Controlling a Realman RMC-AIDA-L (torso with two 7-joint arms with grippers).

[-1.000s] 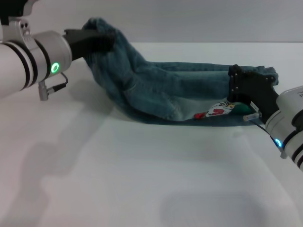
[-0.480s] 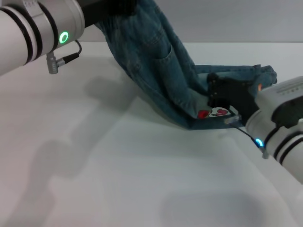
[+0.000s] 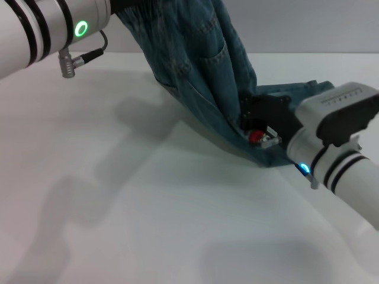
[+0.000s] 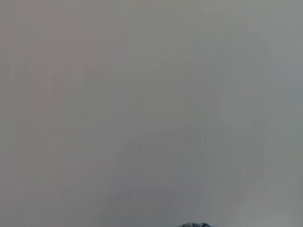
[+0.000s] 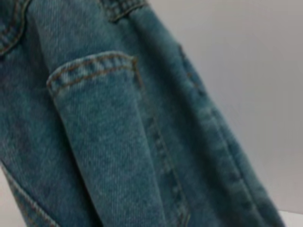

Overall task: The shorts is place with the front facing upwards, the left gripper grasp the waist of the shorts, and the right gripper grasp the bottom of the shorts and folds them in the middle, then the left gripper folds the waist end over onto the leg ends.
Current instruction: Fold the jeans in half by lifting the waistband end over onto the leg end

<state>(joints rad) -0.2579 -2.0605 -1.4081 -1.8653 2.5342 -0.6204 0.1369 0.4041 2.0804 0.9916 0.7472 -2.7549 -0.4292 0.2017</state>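
Denim is held high at the upper edge of the head view, where the left gripper itself is cut off by the frame; only its silver-white arm (image 3: pixel 53 26) with the green light is seen, so the state of its fingers cannot be told, and the left wrist view shows almost nothing. From that raised end the shorts (image 3: pixel 201 65) hang in a taut sheet that slopes down and toward the robot's right. Their long axis runs from the lifted waist end down to the leg ends (image 3: pixel 296 92), which lie on the white table (image 3: pixel 148 213). The right gripper (image 3: pixel 260 121) is set low against this lower end, beside the red print; closure on the cloth cannot be confirmed. The leg ends are judged to lie down and to the right of the lifted waist.
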